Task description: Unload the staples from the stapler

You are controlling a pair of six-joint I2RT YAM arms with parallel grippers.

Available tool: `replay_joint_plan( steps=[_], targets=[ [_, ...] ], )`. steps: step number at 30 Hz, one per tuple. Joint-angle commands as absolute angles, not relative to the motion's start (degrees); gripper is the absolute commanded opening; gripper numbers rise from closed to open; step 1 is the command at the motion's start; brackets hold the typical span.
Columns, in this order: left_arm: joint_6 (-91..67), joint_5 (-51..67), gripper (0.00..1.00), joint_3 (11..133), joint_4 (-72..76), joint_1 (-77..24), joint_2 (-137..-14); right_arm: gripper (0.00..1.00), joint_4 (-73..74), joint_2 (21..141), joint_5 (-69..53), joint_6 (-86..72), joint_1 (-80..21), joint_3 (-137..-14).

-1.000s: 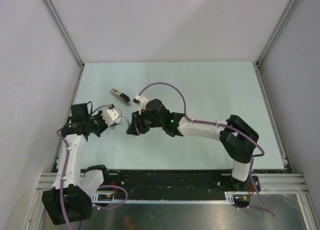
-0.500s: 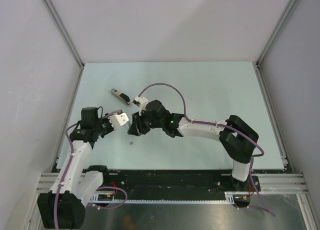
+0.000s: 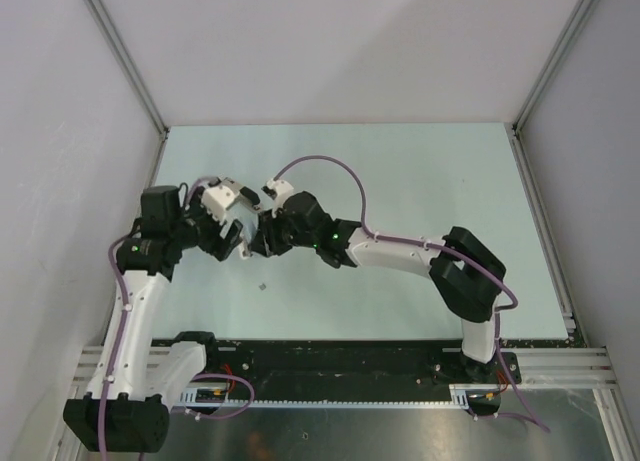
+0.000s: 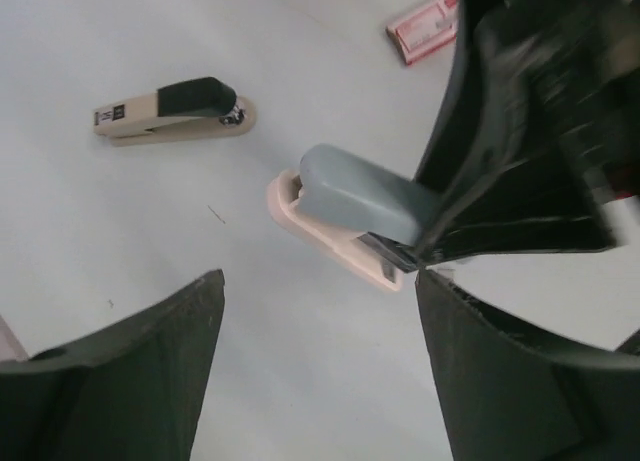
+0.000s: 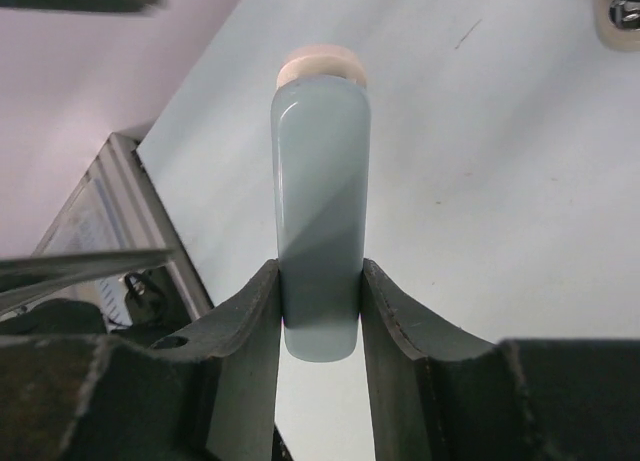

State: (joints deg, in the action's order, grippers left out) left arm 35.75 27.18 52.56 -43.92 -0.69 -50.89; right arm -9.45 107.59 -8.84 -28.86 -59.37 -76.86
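**A:** Nearest you, on the table (image 3: 400,181) between the bases (image 3: 190,346) and the grippers, lies a dark speck (image 3: 261,286), too small for me to name.

**B:** Beyond it your two grippers sit close together, left of the table's middle. Your left gripper (image 4: 318,278) is spread wide. Its fingers (image 4: 150,381) show dark at either side of its own camera's view, and they touch nothing.

**A:** Your right gripper (image 5: 320,281) is pinching the stapler (image 5: 320,181) by its rear end, one finger pressed to each side.

**B:** Agreed. From your right wrist you look straight onto the blue-grey top, with the pale pink nose poking out past it, away from the fingers.

**A:** From your left wrist the stapler juts out of the right gripper toward the left, just past the gap between your left fingers — grey top above, pink base below, a bit of metal showing at the grip. Whether it touches the table I cannot tell.

**B:** Farther off on the table lies a second stapler (image 4: 170,109), beige with a black top, resting on its base and well apart from the held one.

**A:** Farthest, at the top edge of your left wrist's view, a pink-red oblong (image 4: 425,26) lies beside the right gripper's dark bulk — partly cut off, so I cannot tell what it is.
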Motion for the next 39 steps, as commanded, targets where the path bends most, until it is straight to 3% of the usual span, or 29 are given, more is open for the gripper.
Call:
replay_joint_plan(
  steps=[1,3,5,7,13,20,22,28,32,35,39],
  targets=[
    [21.88,30.89,0.84,61.65,-47.29,2.06,-51.31,0.0,-2.87,111.85,-4.34,-24.96,-59.71,-85.47],
    [18.79,32.24,0.85,65.22,-48.23,5.08,-51.59,0.0,1.87,114.29,-2.84,-23.36,-60.35,-89.33],
    [15.55,32.52,0.95,68.4,-48.75,8.24,-52.21,0.0,5.96,116.95,-1.33,-21.73,-61.12,-93.55],
    [12.7,32.15,0.99,71.02,-49.41,11.68,-53.44,0.0,10.26,120.49,-0.33,-20.22,-61.91,-98.4],
    [9.08,38.93,0.99,72.23,-49.87,23.36,-57.01,0.0,25.28,133.05,3.09,-17.58,-63.1,-117.82],
    [10.33,41.8,1.0,68.58,-49.9,27.61,-58.56,0.03,37.1,146.05,7.01,-17.43,-64.12,-136.41],
    [10.62,41.94,0.99,67.9,-49.92,27.8,-58.52,0.1,37.82,147.58,7.8,-17.69,-64.33,-138.3],
    [11.02,41.92,0.99,66.48,-49.82,27.85,-59.19,0.49,34.71,146.6,5.75,-17.91,-64.49,-136.57],
    [11.88,40.75,1.0,65.74,-49.83,27.86,-60.0,0.69,30.4,142.14,4.63,-17.16,-64.22,-131.95],
    [12.48,40.03,1.0,65.2,-49.7,27.88,-60.55,0.75,27.38,138.37,3.39,-16.83,-63.56,-128.88],
    [12.99,39.23,0.99,64.91,-49.52,27.87,-60.94,0.74,23.63,133.45,2.65,-16.42,-61.34,-124.83]
  ],
)
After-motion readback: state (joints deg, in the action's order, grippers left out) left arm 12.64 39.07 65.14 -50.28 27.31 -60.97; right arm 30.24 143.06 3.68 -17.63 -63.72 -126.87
